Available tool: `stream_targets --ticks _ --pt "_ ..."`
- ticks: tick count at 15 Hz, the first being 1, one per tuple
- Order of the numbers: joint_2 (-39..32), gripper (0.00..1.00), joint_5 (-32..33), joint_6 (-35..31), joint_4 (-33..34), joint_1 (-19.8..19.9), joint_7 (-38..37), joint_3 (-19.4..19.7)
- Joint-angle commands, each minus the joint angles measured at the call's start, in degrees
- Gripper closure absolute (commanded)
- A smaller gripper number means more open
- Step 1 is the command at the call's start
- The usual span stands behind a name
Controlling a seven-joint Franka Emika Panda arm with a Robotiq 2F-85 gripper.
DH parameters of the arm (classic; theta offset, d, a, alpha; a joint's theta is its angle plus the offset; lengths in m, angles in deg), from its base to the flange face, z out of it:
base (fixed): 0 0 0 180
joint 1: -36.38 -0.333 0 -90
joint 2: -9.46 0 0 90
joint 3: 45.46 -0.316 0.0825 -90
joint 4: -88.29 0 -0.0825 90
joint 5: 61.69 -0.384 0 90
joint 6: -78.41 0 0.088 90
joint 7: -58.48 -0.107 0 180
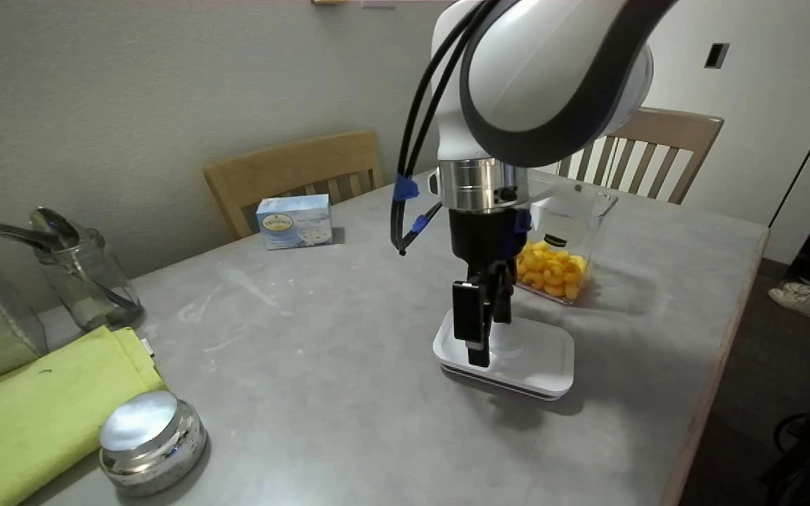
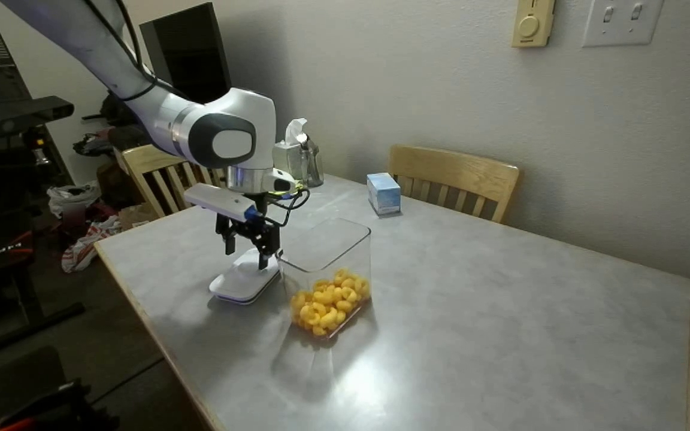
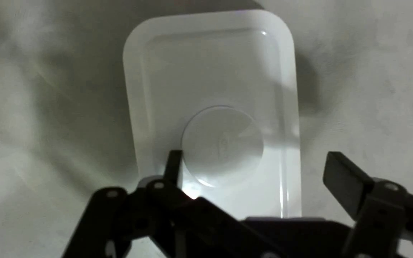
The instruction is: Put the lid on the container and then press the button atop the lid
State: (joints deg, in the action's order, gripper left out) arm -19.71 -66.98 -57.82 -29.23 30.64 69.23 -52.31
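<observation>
1. Closing the wide, empty hand [image 3: 255,165] off-centre could skid the lid [image 2: 246,280], which rests on the desk [image 2: 501,311] beside the container [image 2: 306,279].
2. Dropping too low could trip the button [image 3: 223,145] early.

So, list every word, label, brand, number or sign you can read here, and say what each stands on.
"TWININGS": in the yellow oval on the blue box.
Smaller print on that box: too blurred to read.
Lettering on the dark equipment: too blurred.
Mark on the button: too faint.
Dark mark at the container: unreadable.
Marks on the cream wall box: too small.
No other text is legible.
</observation>
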Motion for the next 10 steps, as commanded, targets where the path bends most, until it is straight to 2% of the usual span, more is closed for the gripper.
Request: stream_targets --ticks 1,10 --pt "0.32 0.0 -0.13 -0.78 -1.26 1.36 0.3 -0.67" --pt "0.82 0.0 1.33 -1.8 -2.93 1.39 0.47 0.05"
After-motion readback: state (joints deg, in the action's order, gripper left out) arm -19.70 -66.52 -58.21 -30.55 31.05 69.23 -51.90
